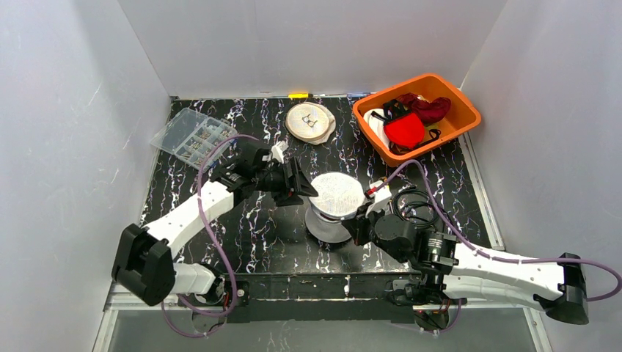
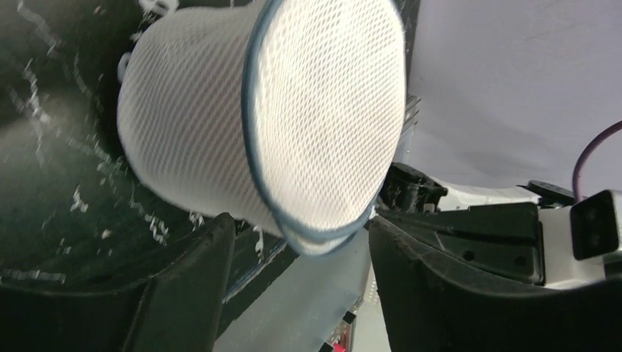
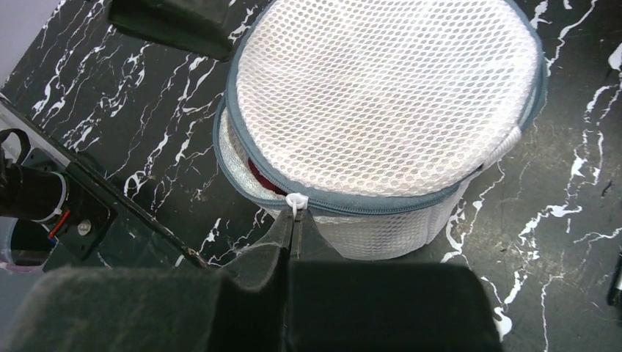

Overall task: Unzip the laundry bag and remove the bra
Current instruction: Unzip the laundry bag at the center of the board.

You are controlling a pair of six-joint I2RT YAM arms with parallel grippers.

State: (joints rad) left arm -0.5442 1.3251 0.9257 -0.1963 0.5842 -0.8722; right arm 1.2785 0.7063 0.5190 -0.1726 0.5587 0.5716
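On the black marbled table (image 1: 242, 242), the mesh laundry bag (image 1: 336, 196) sits centre; my left gripper (image 1: 304, 187) gapes at its 9 o'clock, my right gripper (image 3: 293, 224) pinches its zipper pull (image 3: 295, 200) at 5 o'clock.

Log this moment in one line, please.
round white mesh laundry bag: partly unzipped | right gripper: shut on white zipper pull | left gripper: open

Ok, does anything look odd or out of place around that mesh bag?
Only the laundry bag: its lid gapes on one side where the zip is part open, something red showing in the gap. The right tool pinches the zipper pull. Nothing looks spilled or damaged.
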